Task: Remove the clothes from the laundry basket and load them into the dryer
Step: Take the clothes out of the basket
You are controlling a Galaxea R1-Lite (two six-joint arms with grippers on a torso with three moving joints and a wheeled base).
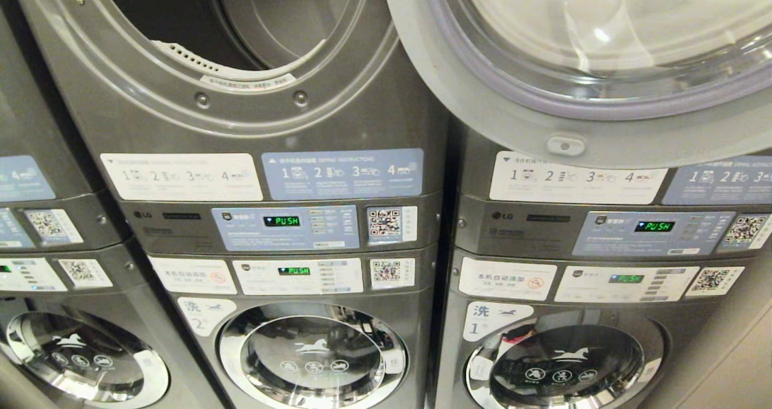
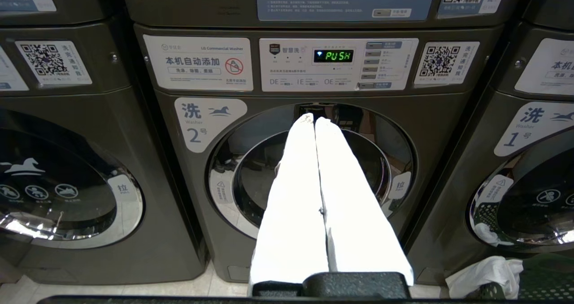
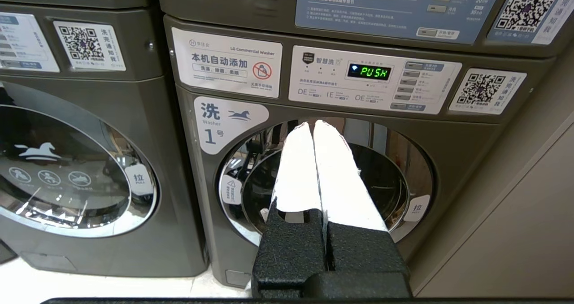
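dryer (image 1: 241,47) open, overhead | both end effectors closed, facing washers below

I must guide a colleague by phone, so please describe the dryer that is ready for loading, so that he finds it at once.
Look at the wall of grey stacked machines; each stack has a washer below and a dryer above. The dryer stands above the washer marked 2. Its round mouth is uncovered and its drum is bare, with its clear door swung wide to the right, while every washer door is closed.
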